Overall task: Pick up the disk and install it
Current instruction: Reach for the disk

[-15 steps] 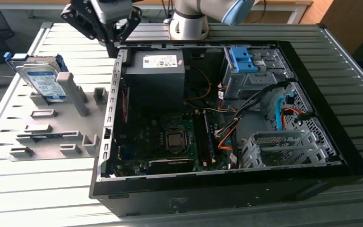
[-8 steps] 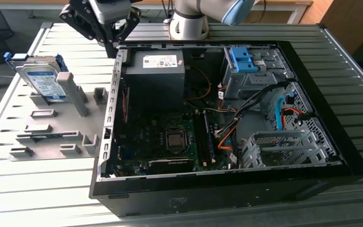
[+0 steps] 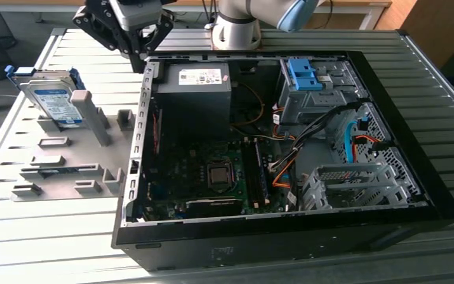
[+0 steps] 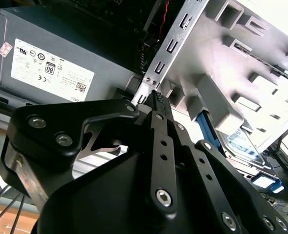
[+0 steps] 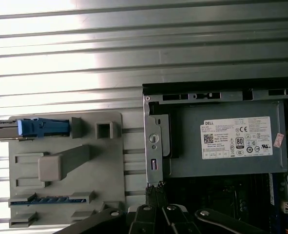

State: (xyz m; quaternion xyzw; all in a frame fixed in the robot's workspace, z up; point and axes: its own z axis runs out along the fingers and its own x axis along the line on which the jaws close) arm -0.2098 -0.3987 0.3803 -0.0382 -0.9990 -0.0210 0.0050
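Exterior view: the gripper [image 3: 138, 59] is being held above the far left corner of the open computer case [image 3: 440, 195], beside the power supply [image 3: 191, 94]. Its jaws are being held pressed together, pinching nothing. The disk [image 3: 49, 100] is being propped upright on the grey fixture [image 3: 69, 160] at the exterior view's left, well apart from the gripper.

Second wrist view: the fingertips [image 4: 158, 105] are being shown together near the case's metal edge, with the disk [image 4: 243, 146] beyond.

First wrist view: the disk [image 5: 41, 127] is being seen edge-on, on the fixture [image 5: 66, 195].
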